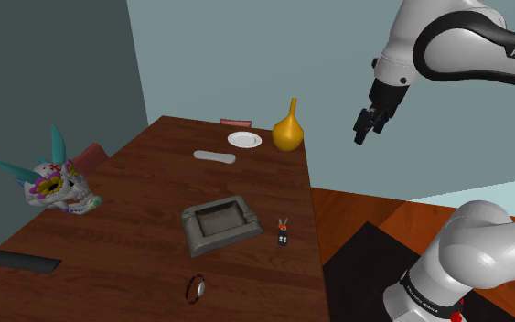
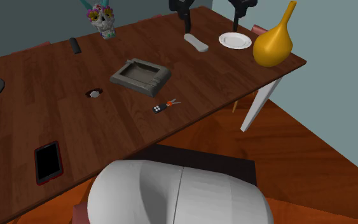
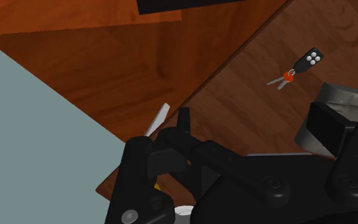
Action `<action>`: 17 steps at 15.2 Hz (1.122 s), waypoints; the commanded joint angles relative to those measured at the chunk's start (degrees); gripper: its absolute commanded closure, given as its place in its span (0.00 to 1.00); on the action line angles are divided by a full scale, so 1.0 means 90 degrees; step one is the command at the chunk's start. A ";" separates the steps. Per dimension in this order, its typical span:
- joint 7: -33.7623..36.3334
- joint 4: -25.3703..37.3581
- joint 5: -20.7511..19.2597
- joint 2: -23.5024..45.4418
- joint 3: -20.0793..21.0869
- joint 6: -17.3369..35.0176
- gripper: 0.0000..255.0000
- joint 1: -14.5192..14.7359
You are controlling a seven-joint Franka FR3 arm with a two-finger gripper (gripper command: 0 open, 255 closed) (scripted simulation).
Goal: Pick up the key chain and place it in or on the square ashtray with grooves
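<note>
The key chain [image 1: 284, 232], a black fob with an orange ring and small keys, lies flat on the brown wooden table close to its edge, just beside the grey square ashtray [image 1: 217, 224] on the shoulder view's right. They appear again as key chain [image 2: 165, 105] and ashtray [image 2: 140, 75]. My gripper [image 1: 371, 123] hangs high in the air, beyond the table's edge and well above the key chain, open and holding nothing. In the wrist view the key chain [image 3: 301, 67] lies far beyond the gripper [image 3: 254, 137], with a corner of the ashtray [image 3: 352, 98] next to it.
A yellow vase [image 1: 288, 130], a white plate [image 1: 244, 140] and a white remote [image 1: 214, 156] stand at the table's far end. A painted skull [image 1: 59, 186], a wristwatch [image 1: 196, 288], a red-cased phone [image 2: 48, 161] and a black remote [image 2: 75, 46] also lie on the table.
</note>
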 commanded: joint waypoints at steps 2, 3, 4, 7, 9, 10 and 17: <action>0.0022 -0.0175 0.0045 0.0027 0.0021 0.0189 0.00 0.0037; 0.0044 -0.0345 0.0089 0.0062 0.0042 0.0380 0.00 0.0075; 0.0065 -0.0508 0.0134 0.0105 0.0065 0.0574 0.00 0.0114; 0.0124 -0.0962 0.0268 0.0287 0.0140 0.1172 0.00 0.0234; 0.0160 -0.1232 0.0357 0.0454 0.0196 0.1587 0.00 0.0316; 0.0177 -0.1357 0.0402 0.0552 0.0226 0.1799 0.00 0.0358; 0.0283 -0.2021 0.0708 0.1528 0.0464 0.3374 0.00 0.0656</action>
